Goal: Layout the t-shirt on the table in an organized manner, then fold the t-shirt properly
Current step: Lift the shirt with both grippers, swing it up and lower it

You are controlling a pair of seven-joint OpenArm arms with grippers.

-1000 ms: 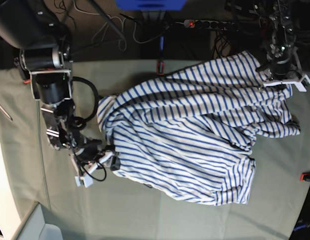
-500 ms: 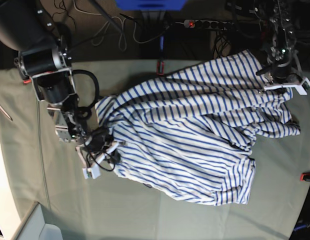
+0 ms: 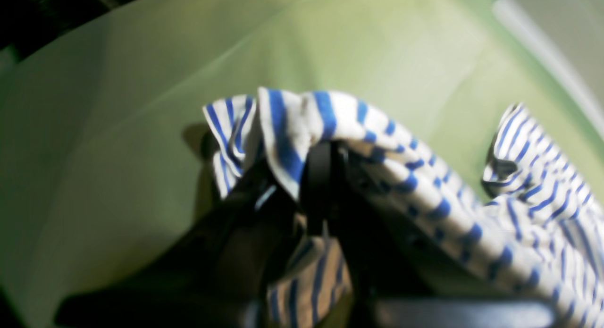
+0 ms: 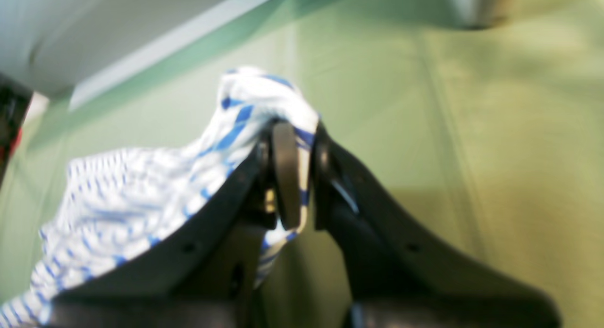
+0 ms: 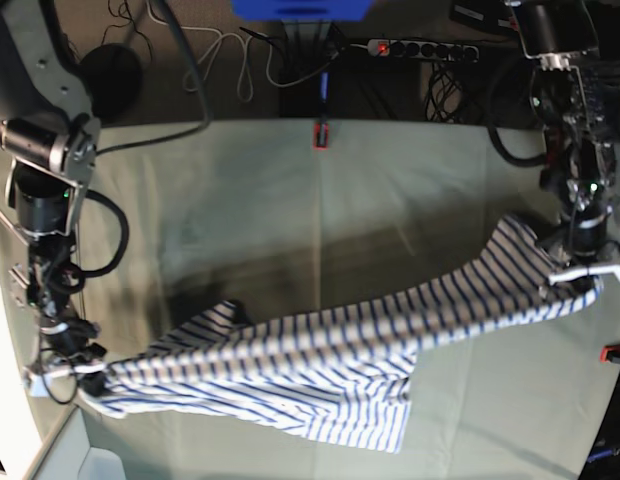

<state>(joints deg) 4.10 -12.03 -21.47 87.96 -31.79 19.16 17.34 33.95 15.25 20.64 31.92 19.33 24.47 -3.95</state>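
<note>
T-shirt (image 5: 330, 345): stretched as a long striped band across the near half of the table (image 5: 290, 200), running from the base view's lower left up to its right edge. The middle of the band sags in bunched folds toward the table; whether the cloth rests on the surface there cannot be told from this angle. Neck tag, collar and sleeves cannot be made out in any view.

Right gripper (image 4: 292, 172): jaws closed on a bunched corner of the t-shirt. In the right wrist view, striped cloth is pinched between the two dark fingers (image 4: 283, 177) and bulges above their tips. This view is blurred; the seam or hem being held cannot be identified. In the base view this gripper sits at the lower left, near the table's edge.

Left gripper (image 3: 321, 177): jaws closed on another fold of the t-shirt. In the left wrist view, cloth drapes over and around the dark fingertips, hiding the contact point. The picture is soft, and the lower part is filled by the gripper body in shadow.

Red clamp (image 5: 321, 134): fixed at the far table edge, well apart from the garment.
</note>
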